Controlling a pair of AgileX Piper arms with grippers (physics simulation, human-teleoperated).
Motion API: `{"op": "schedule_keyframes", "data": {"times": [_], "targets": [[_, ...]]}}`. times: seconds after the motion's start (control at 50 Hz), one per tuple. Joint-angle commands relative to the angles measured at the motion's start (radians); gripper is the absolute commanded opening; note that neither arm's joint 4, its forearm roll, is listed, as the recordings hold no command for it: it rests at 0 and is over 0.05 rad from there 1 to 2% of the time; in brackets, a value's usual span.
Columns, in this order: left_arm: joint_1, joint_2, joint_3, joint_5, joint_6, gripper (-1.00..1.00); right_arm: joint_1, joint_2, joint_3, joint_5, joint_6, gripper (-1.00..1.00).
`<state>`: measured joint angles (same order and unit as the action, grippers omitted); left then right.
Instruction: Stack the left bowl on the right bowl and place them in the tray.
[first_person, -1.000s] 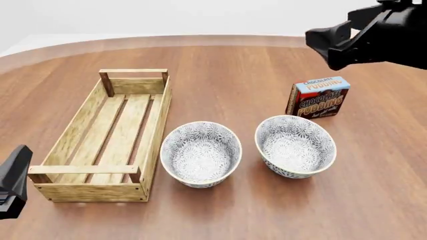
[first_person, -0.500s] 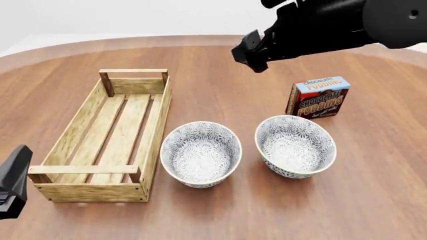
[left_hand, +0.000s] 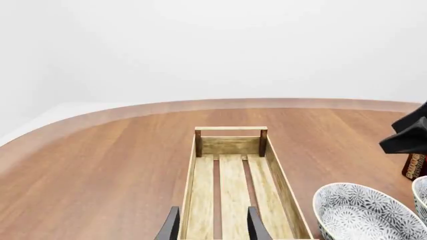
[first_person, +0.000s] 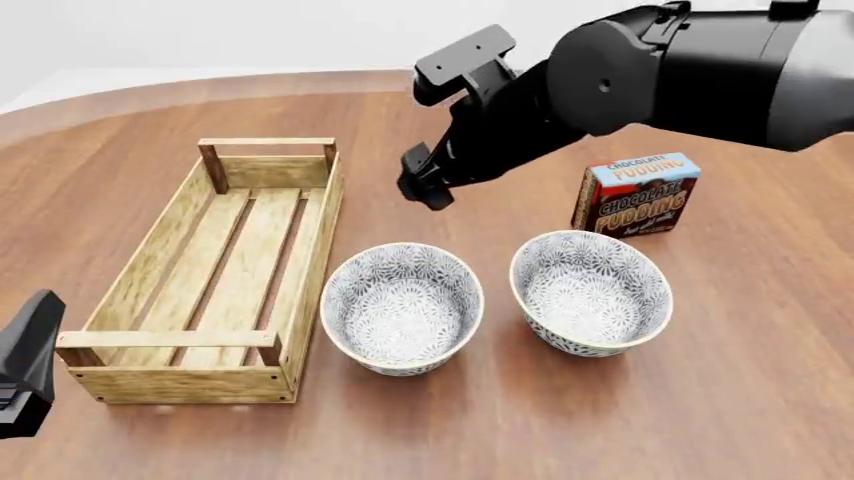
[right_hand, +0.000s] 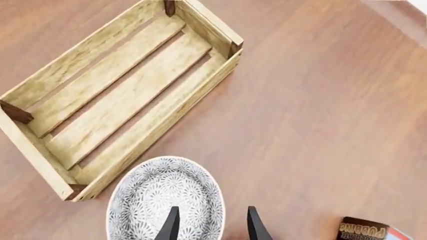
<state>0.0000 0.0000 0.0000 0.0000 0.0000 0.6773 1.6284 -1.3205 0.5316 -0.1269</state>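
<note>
We see our right gripper (first_person: 424, 190) open above the left bowl (first_person: 400, 308); left gripper (left_hand: 211, 231) open.

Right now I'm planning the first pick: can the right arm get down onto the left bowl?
Probably yes. The right gripper hovers just beyond the left bowl, jaws open, nothing between them. The tray and the right bowl stand apart on either side, leaving its rim free.
</note>
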Motion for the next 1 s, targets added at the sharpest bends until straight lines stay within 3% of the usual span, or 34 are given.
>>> {"op": "schedule_keyframes", "data": {"times": [0.02, 0.2, 0.54, 1.0], "targets": [[0.000, 0.000, 0.000, 0.000, 0.000, 1.00, 0.002, 0.080, -0.033, 0.026, 0.007, 1.00], [0.000, 0.000, 0.000, 0.000, 0.000, 1.00, 0.003, 0.132, -0.052, 0.026, 0.021, 1.00], [0.000, 0.000, 0.000, 0.000, 0.000, 1.00, -0.016, 0.223, -0.051, 0.005, -0.020, 1.00], [0.000, 0.000, 0.000, 0.000, 0.000, 1.00, -0.031, 0.303, -0.071, -0.007, -0.025, 1.00]]}}
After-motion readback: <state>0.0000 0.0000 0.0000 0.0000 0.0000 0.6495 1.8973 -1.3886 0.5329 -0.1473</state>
